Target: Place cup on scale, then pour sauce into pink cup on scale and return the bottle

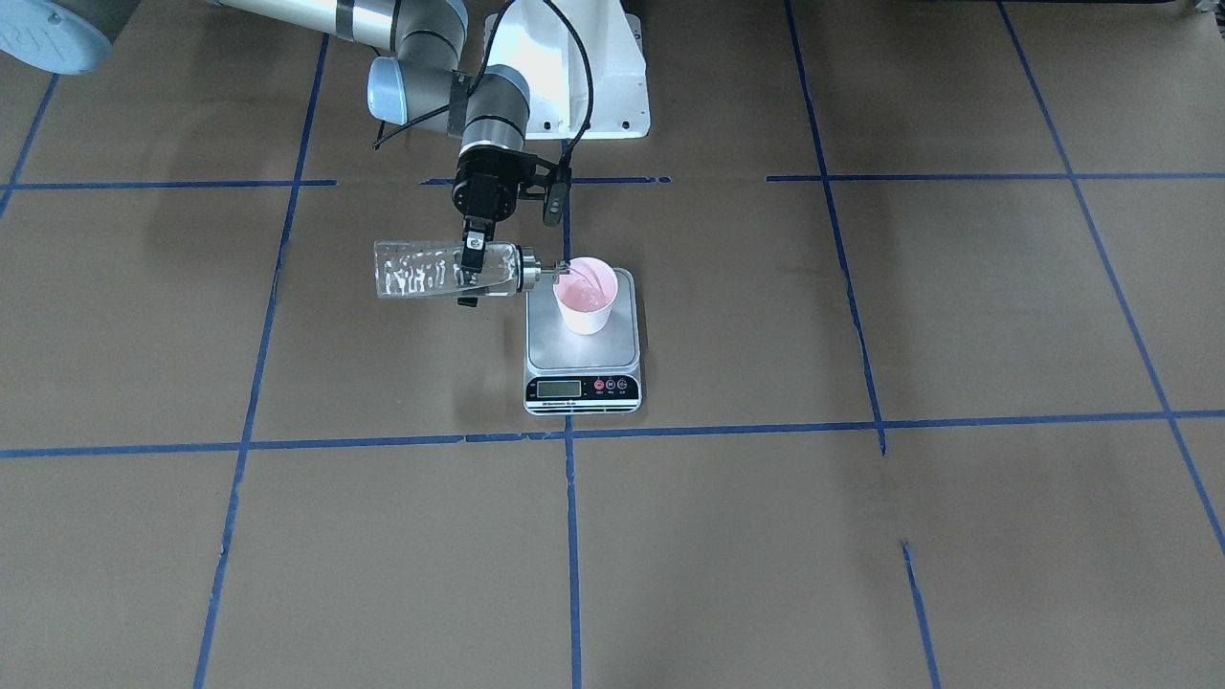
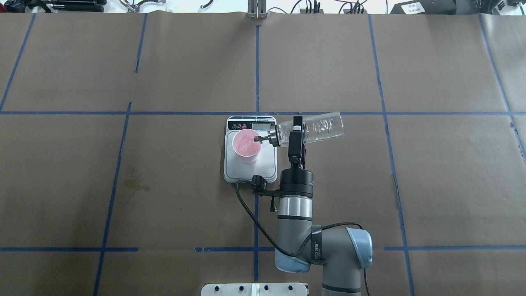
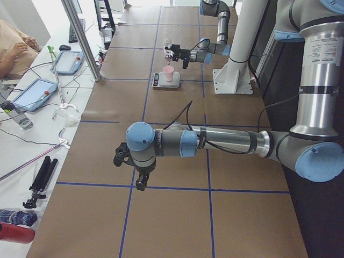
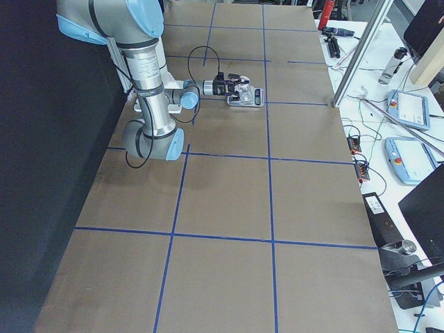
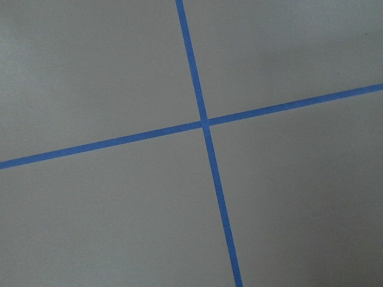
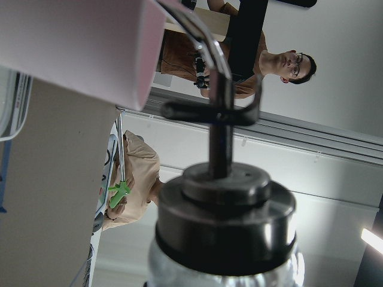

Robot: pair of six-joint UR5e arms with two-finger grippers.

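Pourer cap: you had the silver metal pourer with its dark collar (image 6: 224, 197) filling the right wrist view, with the thin spout reaching over a pink rim.
Bottle: the small clear cylindrical glass bottle (image 1: 412, 273) lay almost level in the air, spout over the cup's mouth.
Right gripper: the right gripper (image 1: 470, 274) pinched the bottle across its body near the neck, one finger on each side.
Cup: the small pale pink tapered cup (image 1: 586, 304) stood upright on the platform, on the half toward the robot.
Scale: the flat silver-grey digital kitchen scale (image 1: 545, 356) sat at a tape crossing. Its display was too small for you to read.
Sauce: clear colourless liquid (image 1: 426, 279) showed inside the glass, and a glint lay in the cup. I could not confirm a stream.
Progress: I judged cup placement done and the pour under way. Righting and returning the bottle were left.
Left gripper: the left gripper (image 3: 141, 180) hung well apart from the scale. I could not tell how its jaws stood.
Surface: the table was covered in brown paper (image 1: 861, 536) gridded with blue tape.
Room: your side bench (image 3: 32, 123) held tablets and cables, with a person (image 3: 13, 51) seated at it.
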